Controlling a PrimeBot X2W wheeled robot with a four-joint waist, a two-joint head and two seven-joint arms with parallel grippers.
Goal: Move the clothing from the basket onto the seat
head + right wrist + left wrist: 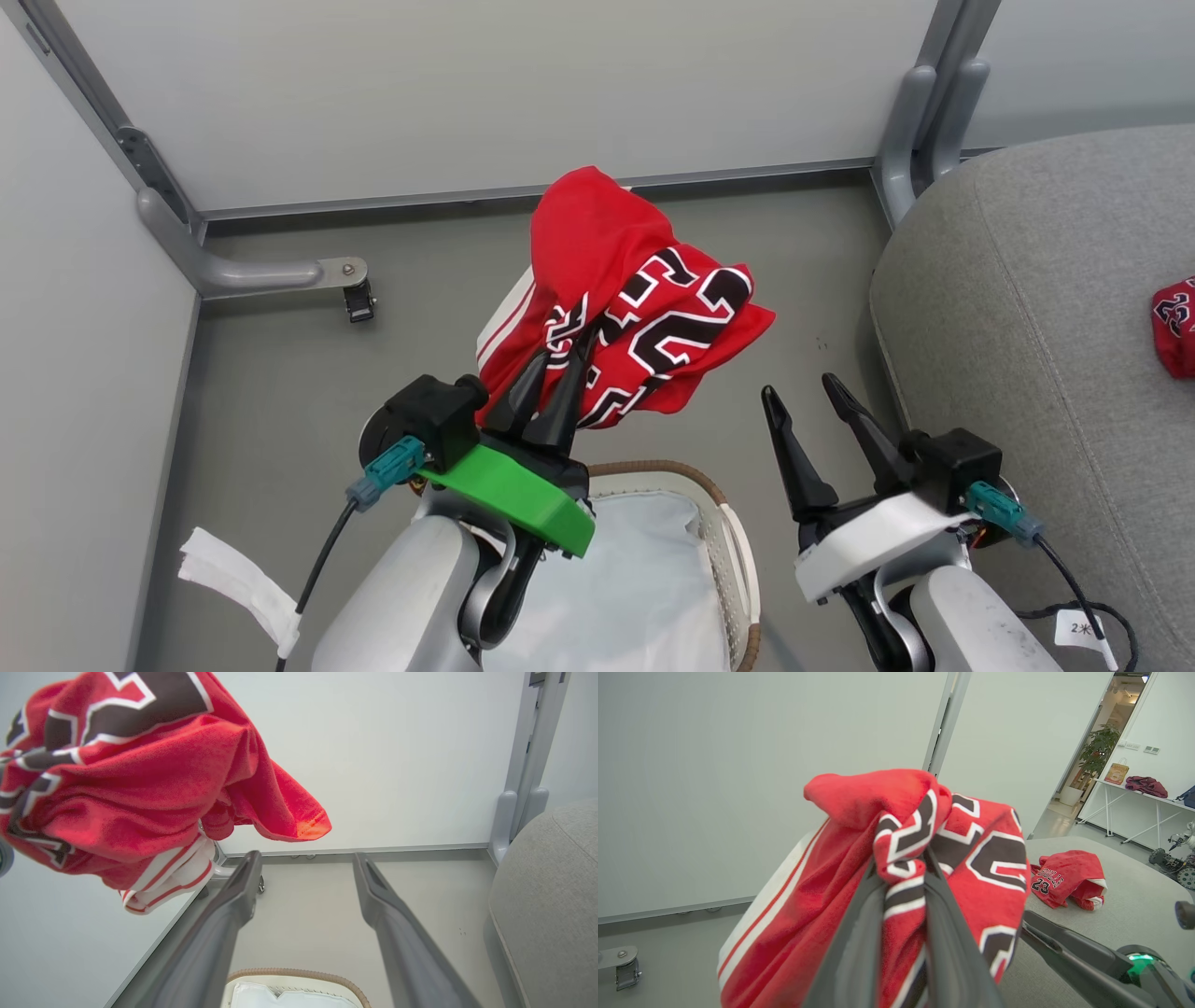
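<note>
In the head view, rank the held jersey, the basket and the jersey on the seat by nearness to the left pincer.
1. The held jersey, clamped in the left pincer.
2. The basket, just below it.
3. The other jersey, far right on the seat.

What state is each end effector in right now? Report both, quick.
Left end effector: closed on the red jersey, which hangs in the air.
Right end effector: open, holding nothing.

1 garment (pixel 635 299) pinched in left gripper (pixel 560 364) above basket (pixel 711 492), seat (pixel 1027 327) right of basket, other garment (pixel 1174 327) on seat
</note>
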